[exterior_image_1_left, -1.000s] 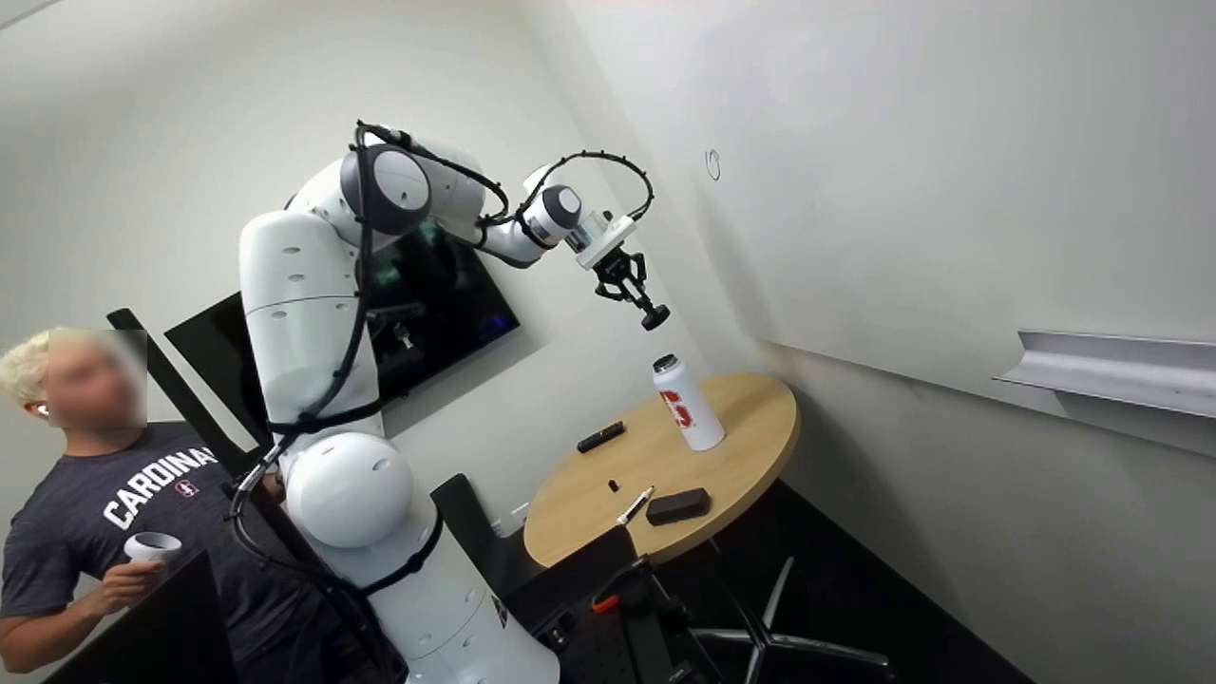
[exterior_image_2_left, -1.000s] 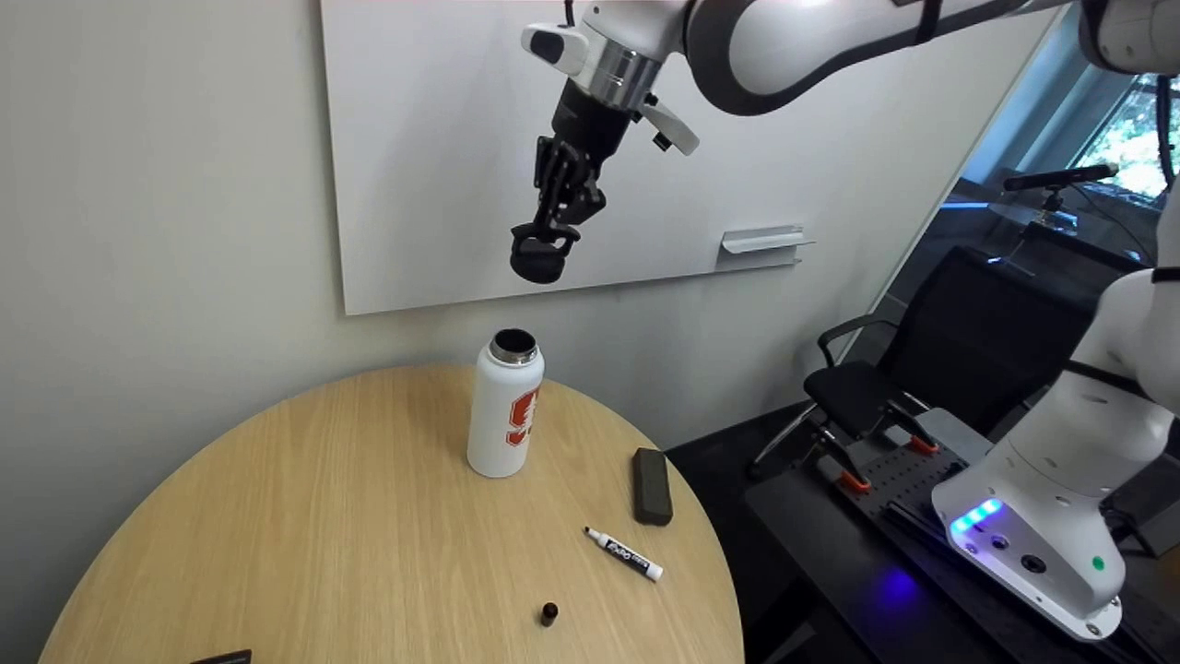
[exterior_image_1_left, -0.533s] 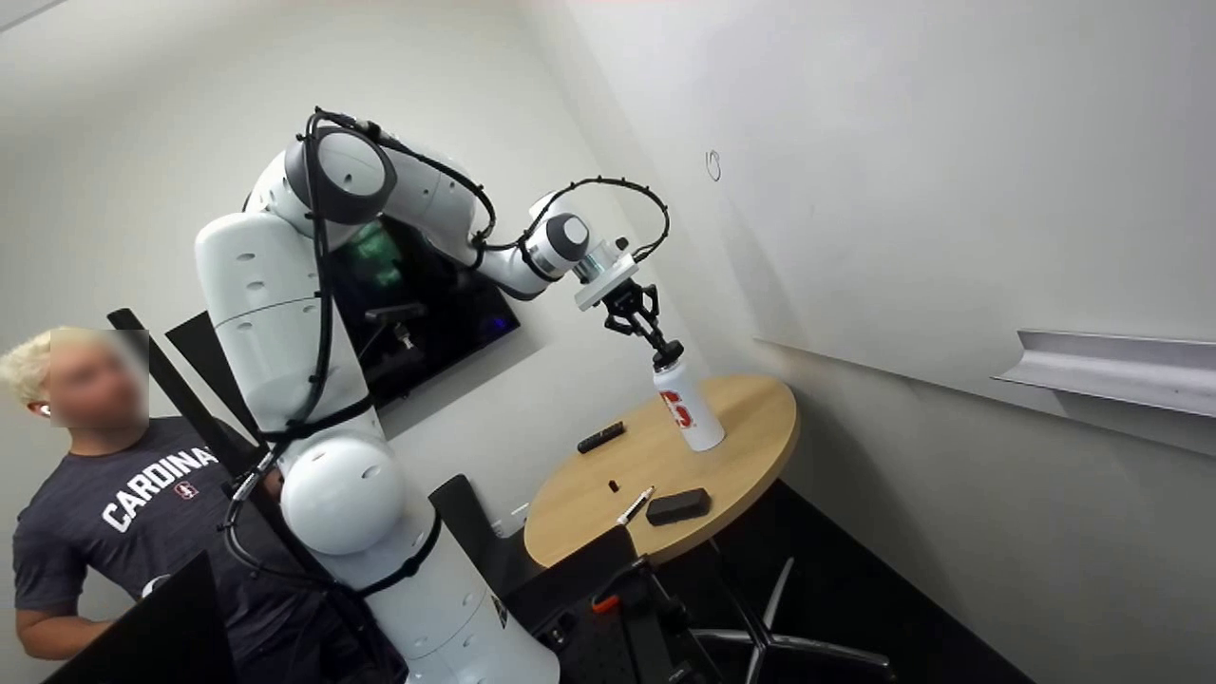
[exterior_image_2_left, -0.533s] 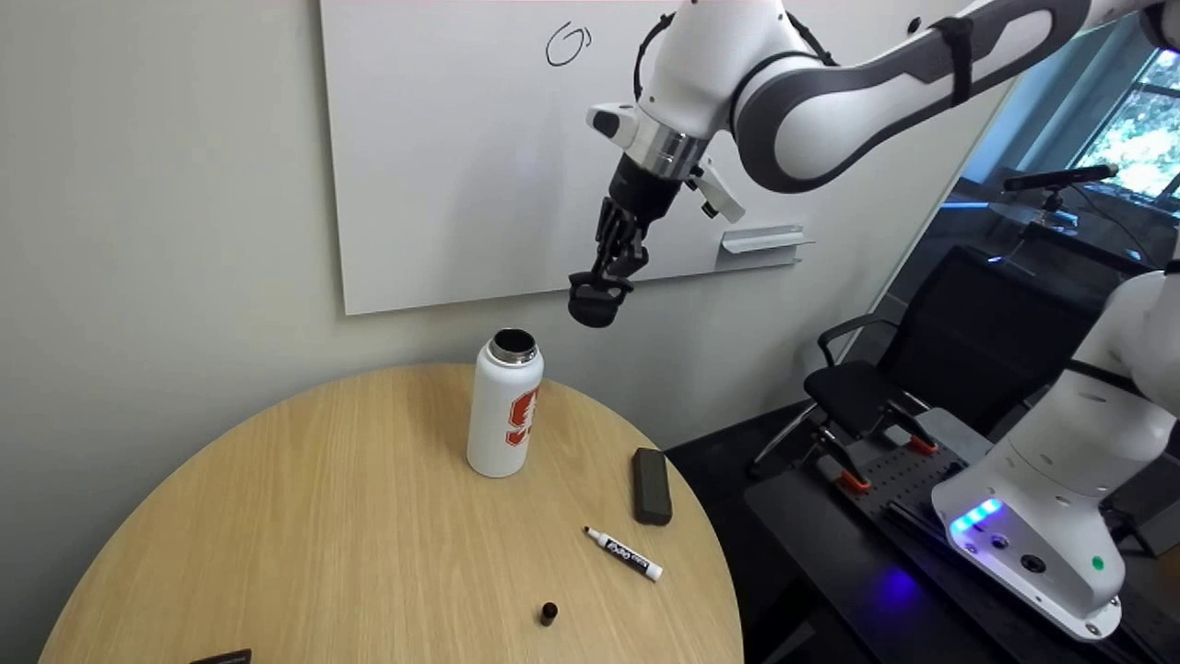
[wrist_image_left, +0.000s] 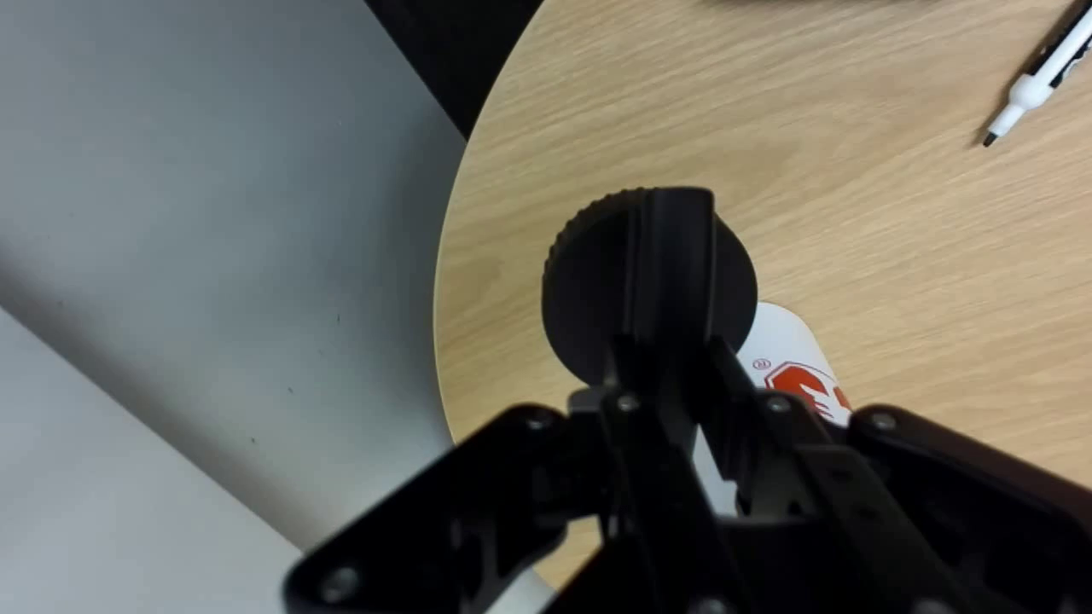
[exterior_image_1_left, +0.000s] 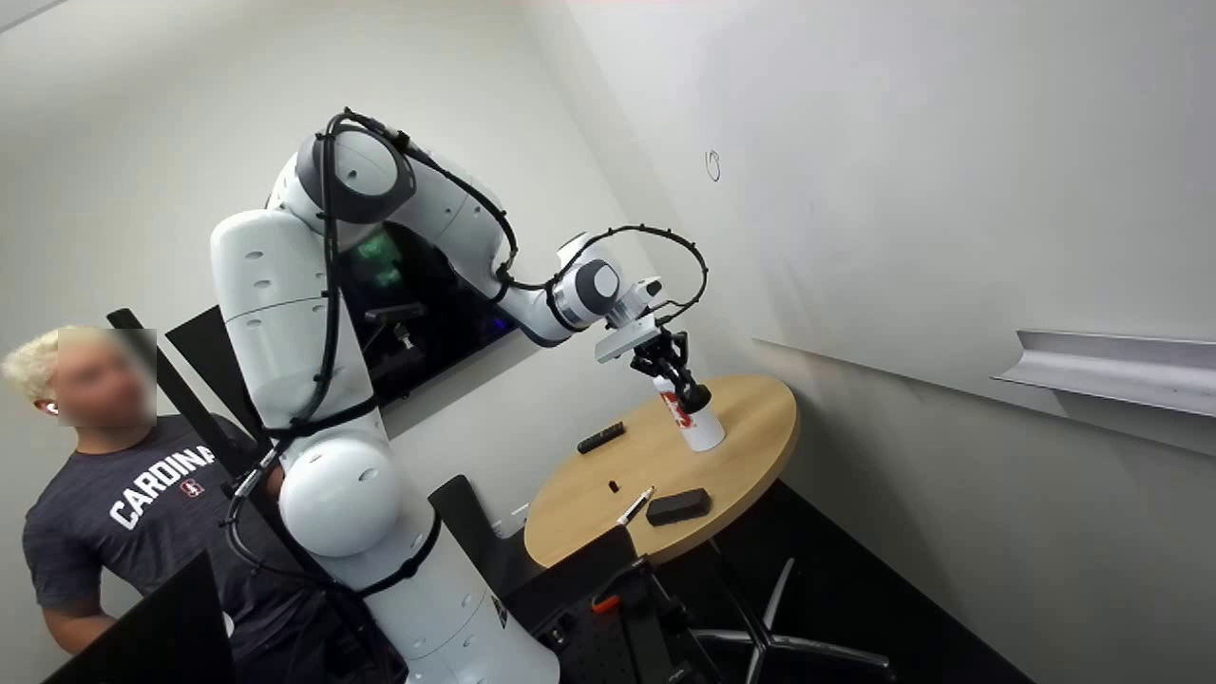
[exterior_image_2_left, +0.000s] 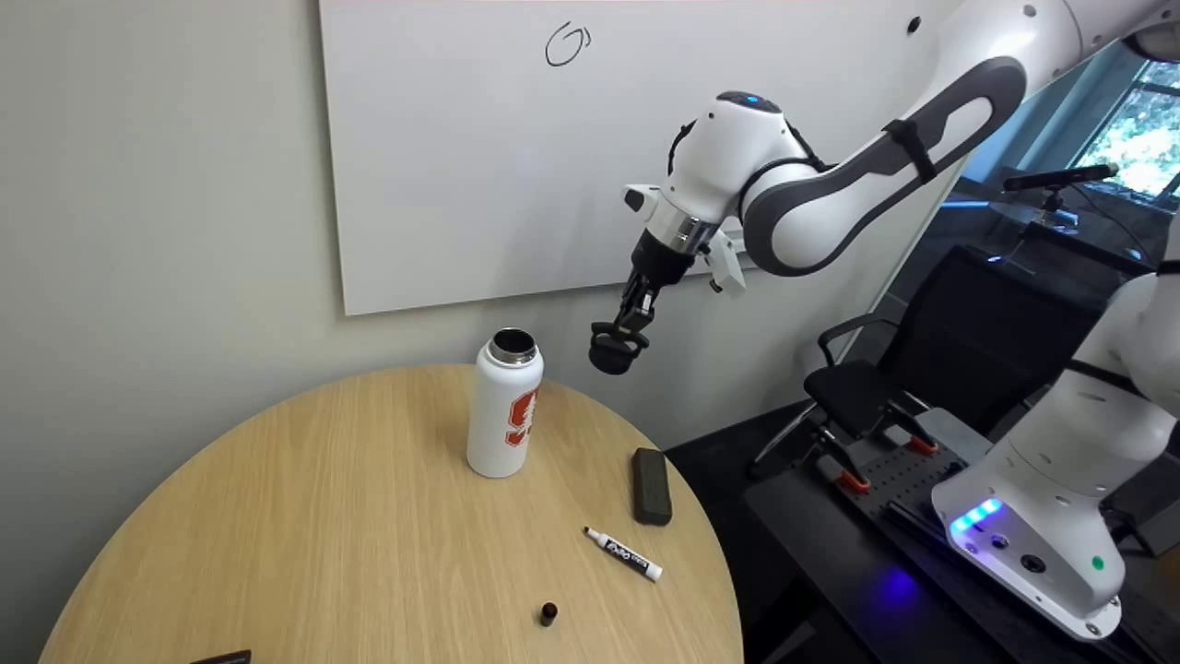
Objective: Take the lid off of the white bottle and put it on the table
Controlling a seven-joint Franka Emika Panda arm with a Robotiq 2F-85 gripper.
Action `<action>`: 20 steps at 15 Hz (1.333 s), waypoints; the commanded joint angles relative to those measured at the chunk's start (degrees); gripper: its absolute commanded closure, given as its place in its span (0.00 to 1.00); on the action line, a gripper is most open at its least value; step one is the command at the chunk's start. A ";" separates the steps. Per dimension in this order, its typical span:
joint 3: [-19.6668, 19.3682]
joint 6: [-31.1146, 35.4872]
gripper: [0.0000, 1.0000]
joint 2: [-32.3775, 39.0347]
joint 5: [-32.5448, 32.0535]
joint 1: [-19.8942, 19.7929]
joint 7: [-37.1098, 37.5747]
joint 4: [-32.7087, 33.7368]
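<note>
1. Against half a second ago, the gripper (exterior_image_2_left: 629,330) sits lower and slightly farther right in an exterior view, the lid (exterior_image_2_left: 611,360) with it; a second ago both were much higher.
2. The bottle (exterior_image_2_left: 501,415), marker (exterior_image_2_left: 623,553) and eraser (exterior_image_2_left: 652,487) keep their places on the table (exterior_image_2_left: 323,516).
3. The fingers (exterior_image_2_left: 633,319) stand narrow, pinching the lid by its loop handle (exterior_image_2_left: 640,340).
4. The lid is in the air, right of the bottle and apart from it in that view; the wrist view shows it against the table, its exact height hard to judge.
5. Nearer than the bottle in that exterior view, the eraser lies on the right, the marker left of it, a tiny cap (exterior_image_2_left: 548,614) nearer still. In an exterior view a remote (exterior_image_1_left: 600,437) lies at the far left.
6. There the gripper hides the bottle's mouth and the lid covers part of its side; in the wrist view both block much of the bottle.
7. The lid is black, round and tilted, with a ridged rim; the bottle is white, upright and open, with a metal neck and a red emblem.
</note>
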 commanded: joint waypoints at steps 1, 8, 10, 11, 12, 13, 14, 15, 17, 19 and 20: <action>-2.17 4.54 0.90 4.48 -0.85 0.06 3.84 0.05; -4.95 8.52 0.90 13.03 0.09 1.77 6.05 2.75; -5.22 9.10 0.90 15.03 0.15 2.24 6.04 4.01; -5.59 9.07 0.89 16.06 0.07 2.63 6.21 4.75; -6.05 9.24 0.89 16.81 -0.05 3.10 6.41 5.32; -6.94 9.36 0.89 17.52 -0.38 3.93 6.95 5.96; -7.86 9.44 0.89 18.08 -0.65 4.78 7.71 6.49; -9.24 9.40 0.89 18.76 -1.13 5.92 8.54 7.22; -10.67 9.44 0.89 20.10 -1.22 7.15 9.46 8.35; -11.47 9.59 0.89 21.28 -1.10 7.94 9.90 9.19; -11.80 9.61 0.89 21.82 -1.09 8.24 9.97 9.57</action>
